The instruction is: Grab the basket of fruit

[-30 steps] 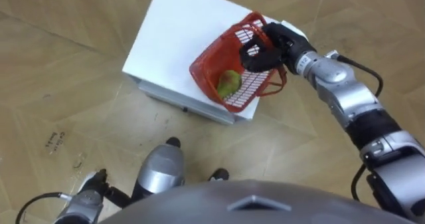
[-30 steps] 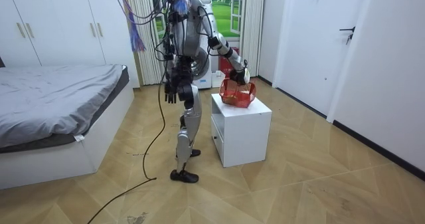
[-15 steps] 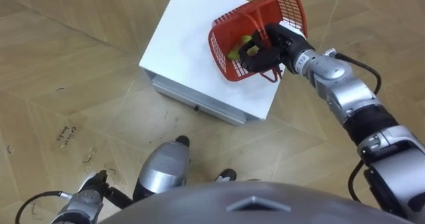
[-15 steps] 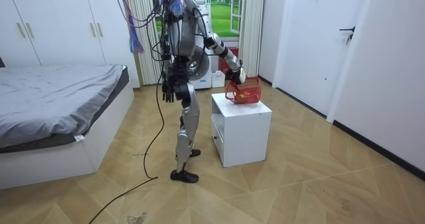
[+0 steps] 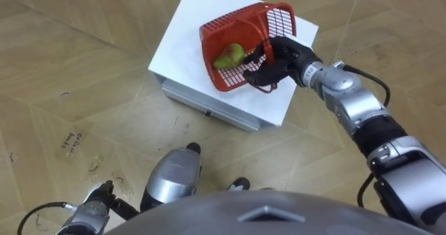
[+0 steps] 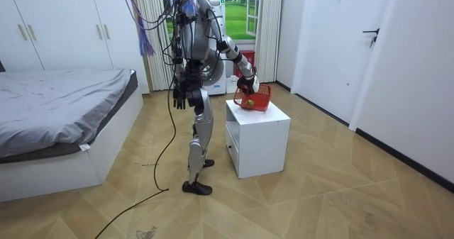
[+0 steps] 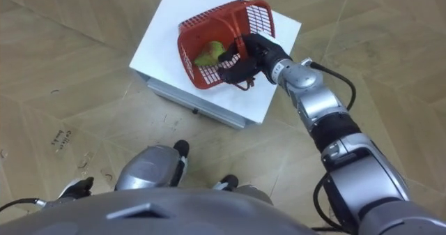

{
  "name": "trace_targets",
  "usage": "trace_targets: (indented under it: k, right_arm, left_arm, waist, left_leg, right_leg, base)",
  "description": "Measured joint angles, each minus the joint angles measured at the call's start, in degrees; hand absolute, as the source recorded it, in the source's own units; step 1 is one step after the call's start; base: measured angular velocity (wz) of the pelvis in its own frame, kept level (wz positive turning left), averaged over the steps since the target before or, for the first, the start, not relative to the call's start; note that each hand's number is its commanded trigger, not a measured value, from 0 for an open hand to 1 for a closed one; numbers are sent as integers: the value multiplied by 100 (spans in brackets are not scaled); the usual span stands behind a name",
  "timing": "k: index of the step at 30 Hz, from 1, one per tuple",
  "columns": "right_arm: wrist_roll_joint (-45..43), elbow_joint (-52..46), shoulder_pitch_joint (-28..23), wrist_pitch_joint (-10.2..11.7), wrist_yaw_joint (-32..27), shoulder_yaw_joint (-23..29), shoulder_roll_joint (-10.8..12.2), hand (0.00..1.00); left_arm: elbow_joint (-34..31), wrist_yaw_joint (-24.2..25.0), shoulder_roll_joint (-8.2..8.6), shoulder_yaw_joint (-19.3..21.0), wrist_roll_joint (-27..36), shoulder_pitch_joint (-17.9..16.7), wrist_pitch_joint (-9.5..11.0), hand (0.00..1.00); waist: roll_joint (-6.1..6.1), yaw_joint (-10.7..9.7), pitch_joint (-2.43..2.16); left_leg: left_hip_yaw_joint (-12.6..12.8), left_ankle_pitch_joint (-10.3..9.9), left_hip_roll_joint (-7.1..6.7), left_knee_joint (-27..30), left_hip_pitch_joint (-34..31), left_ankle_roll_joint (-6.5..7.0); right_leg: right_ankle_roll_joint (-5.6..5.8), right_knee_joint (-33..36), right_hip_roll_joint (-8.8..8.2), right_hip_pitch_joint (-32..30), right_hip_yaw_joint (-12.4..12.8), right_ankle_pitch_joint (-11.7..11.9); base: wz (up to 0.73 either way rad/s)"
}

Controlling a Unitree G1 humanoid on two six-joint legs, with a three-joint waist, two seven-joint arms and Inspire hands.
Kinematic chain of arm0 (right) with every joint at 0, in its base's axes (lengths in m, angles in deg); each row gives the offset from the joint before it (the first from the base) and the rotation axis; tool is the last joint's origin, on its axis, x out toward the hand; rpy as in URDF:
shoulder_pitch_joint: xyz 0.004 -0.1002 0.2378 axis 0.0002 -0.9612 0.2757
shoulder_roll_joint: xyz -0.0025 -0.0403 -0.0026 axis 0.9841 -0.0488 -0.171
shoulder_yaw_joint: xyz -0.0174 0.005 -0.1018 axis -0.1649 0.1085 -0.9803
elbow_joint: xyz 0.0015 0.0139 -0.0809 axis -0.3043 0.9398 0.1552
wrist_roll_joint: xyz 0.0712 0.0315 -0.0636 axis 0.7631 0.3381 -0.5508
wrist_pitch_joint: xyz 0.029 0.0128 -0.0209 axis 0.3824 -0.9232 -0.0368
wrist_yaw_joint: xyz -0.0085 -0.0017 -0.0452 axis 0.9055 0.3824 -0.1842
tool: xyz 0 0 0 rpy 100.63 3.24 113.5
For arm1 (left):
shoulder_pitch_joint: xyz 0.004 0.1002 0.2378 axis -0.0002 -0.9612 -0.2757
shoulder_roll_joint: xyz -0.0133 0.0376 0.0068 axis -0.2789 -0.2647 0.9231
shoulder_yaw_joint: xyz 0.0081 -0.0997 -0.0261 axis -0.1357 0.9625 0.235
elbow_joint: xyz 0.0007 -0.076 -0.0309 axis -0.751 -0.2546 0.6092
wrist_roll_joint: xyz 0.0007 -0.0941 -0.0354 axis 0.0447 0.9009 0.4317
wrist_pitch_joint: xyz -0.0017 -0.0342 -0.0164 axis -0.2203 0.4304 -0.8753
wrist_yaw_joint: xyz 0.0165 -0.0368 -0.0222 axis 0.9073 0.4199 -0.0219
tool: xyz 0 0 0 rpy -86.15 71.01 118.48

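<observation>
A red mesh fruit basket (image 5: pixel 240 43) (image 7: pixel 217 41) hangs tilted above the white cabinet (image 5: pixel 195 33), with a green and yellow fruit (image 5: pixel 228 55) inside it. My right hand (image 5: pixel 277 59) (image 7: pixel 245 57) is shut on the basket's rim and handle at its right side. In the room view I stand beside the cabinet (image 6: pixel 257 136) with the basket (image 6: pixel 253 97) held just over its top. My left hand (image 6: pixel 179 96) hangs at my side there, fingers loosely curled; its wrist (image 5: pixel 89 208) shows low at the left in the left eye view.
The white cabinet (image 7: pixel 174 33) has a drawer front facing me. Wooden floor surrounds it. A bed (image 6: pixel 64 118) lies at the room view's left, white wardrobes (image 6: pixel 57 33) behind it, a white door (image 6: pixel 333 47) at the right.
The basket has swung leftward and lower over the cabinet's top, its opening tipped more toward me. My right hand has kept hold and moved with it.
</observation>
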Motion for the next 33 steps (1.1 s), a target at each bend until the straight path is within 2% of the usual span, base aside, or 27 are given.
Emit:
trace_targets:
  k: [7, 19, 25, 33]
  right_arm:
    - [-138, -1, 0, 0, -3, 13, 0, 0]
    - [-400, 2, -97, 0, 4, 24, 6, 0]
    - [-569, 4, -170, 0, 76, 18, 7, 0]
    - [-573, -10, -219, 1, 115, 26, 7, 0]
  left_arm:
    - [2, 1, 12, 1, -1, -13, -5, 0]
    - [1, 39, 12, 11, -48, -15, -37, 0]
    - [-7, 42, 25, 0, -48, -34, -28, 0]
    - [-30, 49, 32, 5, -46, -99, 9, 0]
  waist:
    - [14, 1, -27]
    - [-69, -10, -88]
    - [-100, -25, -85]
    - [-128, -22, -81]
  left_leg:
    - [-5, -61, -15, 84, -37, 20]
    - [-2, -64, -39, 138, -24, 31]
    - [7, -68, -36, 126, -8, 37]
    - [11, -69, -33, 137, -8, 38]
  right_leg:
    - [45, 54, -16, 0, 22, -31]
    - [46, 51, -38, 17, 33, -31]
    - [46, 51, -33, 23, 128, -31]
    - [46, 49, -31, 24, 122, -31]
  base:
    - [0]
    - [0]
    - [-4]
    - [-1]
